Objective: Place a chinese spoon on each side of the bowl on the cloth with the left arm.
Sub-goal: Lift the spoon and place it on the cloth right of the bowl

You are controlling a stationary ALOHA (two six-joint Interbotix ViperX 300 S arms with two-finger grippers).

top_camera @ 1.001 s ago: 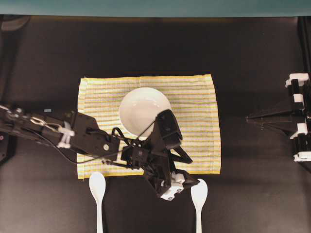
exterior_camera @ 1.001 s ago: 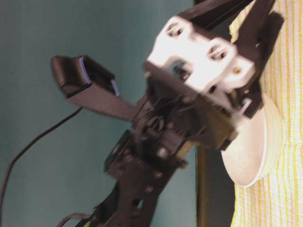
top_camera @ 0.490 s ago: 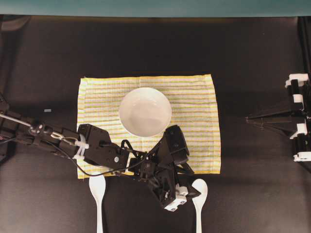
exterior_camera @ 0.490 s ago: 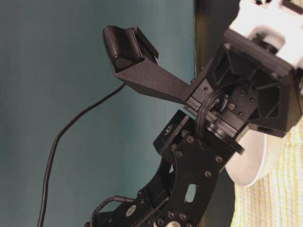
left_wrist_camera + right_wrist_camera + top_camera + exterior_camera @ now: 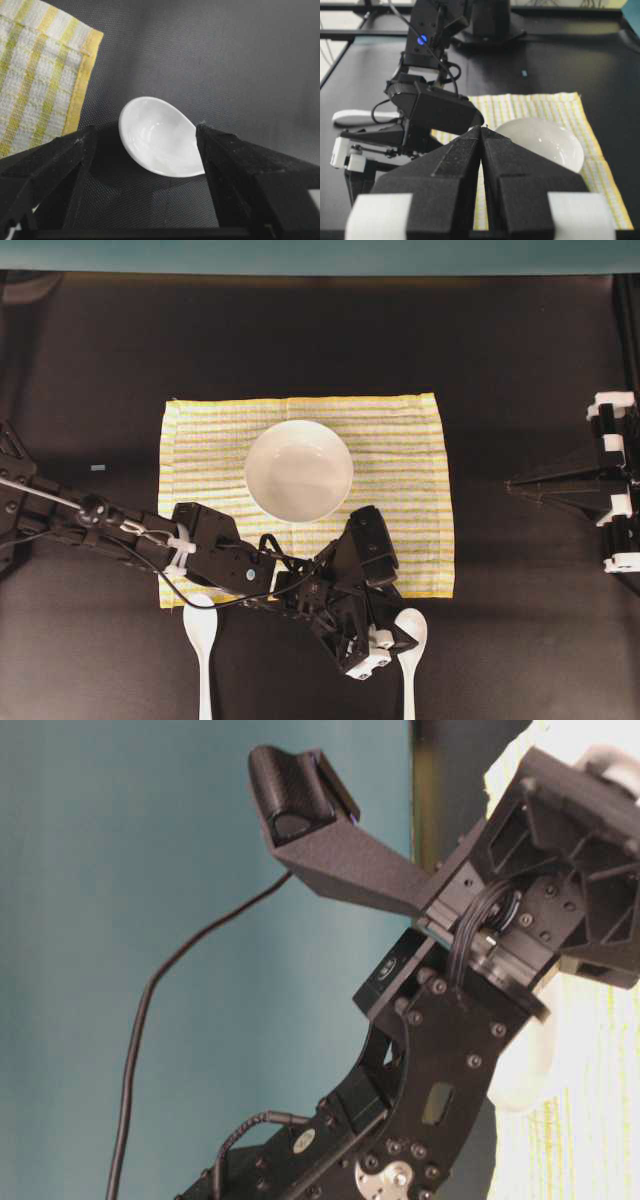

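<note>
So, my left claw (image 5: 388,642) is down at the near edge of the black desk (image 5: 520,380), just off the corner of the striped cloth (image 5: 400,455). Its jaws are spread wide with nothing gripped. From the wrist view, the bowl end of a white chinese spoon (image 5: 159,136) sits right between my two fingers (image 5: 235,165), lying flat on the desk, and neither finger is clearly pressing on it. From overhead that's the right-hand spoon (image 5: 410,640); the other spoon (image 5: 200,635) lies off to the left, just below the cloth's edge, well apart. The white bowl (image 5: 298,470) sits on the cloth, roughly in the middle. My right claw (image 5: 481,135) is parked off to the side, jaws pinched together, holding nothing.
</note>
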